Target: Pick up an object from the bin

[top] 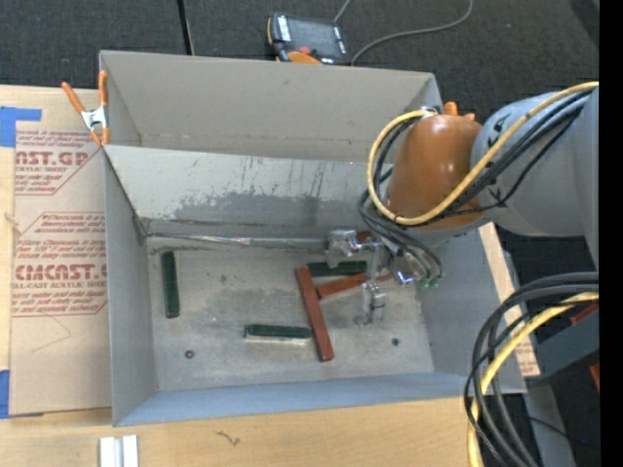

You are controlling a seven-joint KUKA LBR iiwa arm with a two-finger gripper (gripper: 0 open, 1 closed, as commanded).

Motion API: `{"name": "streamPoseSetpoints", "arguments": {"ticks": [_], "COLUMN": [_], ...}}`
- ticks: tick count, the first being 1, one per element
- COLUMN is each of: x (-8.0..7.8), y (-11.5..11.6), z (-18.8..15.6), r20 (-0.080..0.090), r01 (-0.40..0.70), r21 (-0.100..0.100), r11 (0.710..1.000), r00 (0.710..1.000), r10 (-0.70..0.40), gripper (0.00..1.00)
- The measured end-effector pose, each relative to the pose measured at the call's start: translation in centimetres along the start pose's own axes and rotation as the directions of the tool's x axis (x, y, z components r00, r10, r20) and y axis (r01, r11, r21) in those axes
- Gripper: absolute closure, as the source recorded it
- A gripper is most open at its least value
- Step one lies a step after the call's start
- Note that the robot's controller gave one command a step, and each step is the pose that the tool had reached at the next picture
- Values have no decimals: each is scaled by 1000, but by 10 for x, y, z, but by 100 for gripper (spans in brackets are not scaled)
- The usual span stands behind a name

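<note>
My gripper (357, 273) is low over the right part of the bin floor and is open. One fingertip (343, 245) is towards the back wall, the other (373, 303) towards the front. Between them lie a short dark green block (331, 269) and a short red-brown bar (341, 287). I cannot tell whether the fingers touch either one. A longer red-brown stick (315, 314) runs from beside these pieces towards the bin's front.
A dark green stick (277, 333) lies flat near the front middle. Another dark green stick (170, 283) lies lengthwise by the left wall. The arm with its orange cover and cables hangs over the bin's right side.
</note>
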State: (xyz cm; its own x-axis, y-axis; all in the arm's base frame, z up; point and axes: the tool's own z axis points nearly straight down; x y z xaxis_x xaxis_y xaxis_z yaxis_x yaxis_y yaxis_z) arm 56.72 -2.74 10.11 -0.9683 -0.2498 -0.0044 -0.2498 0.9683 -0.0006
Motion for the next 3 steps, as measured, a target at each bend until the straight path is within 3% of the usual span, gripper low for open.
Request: {"name": "streamPoseSetpoints", "arguments": {"ticks": [1, 2, 3], "x": [-4, -26, -26], "y": [-10, 3, 3], "z": [-13, 34, 34], "r20": [-1, -4, -2], "r01": [-67, -46, -46], "r21": [-1, -2, -1], "r11": [998, 999, 999], "r00": [998, 999, 999], "r10": [67, 46, 46], "gripper": [0, 0, 0]}}
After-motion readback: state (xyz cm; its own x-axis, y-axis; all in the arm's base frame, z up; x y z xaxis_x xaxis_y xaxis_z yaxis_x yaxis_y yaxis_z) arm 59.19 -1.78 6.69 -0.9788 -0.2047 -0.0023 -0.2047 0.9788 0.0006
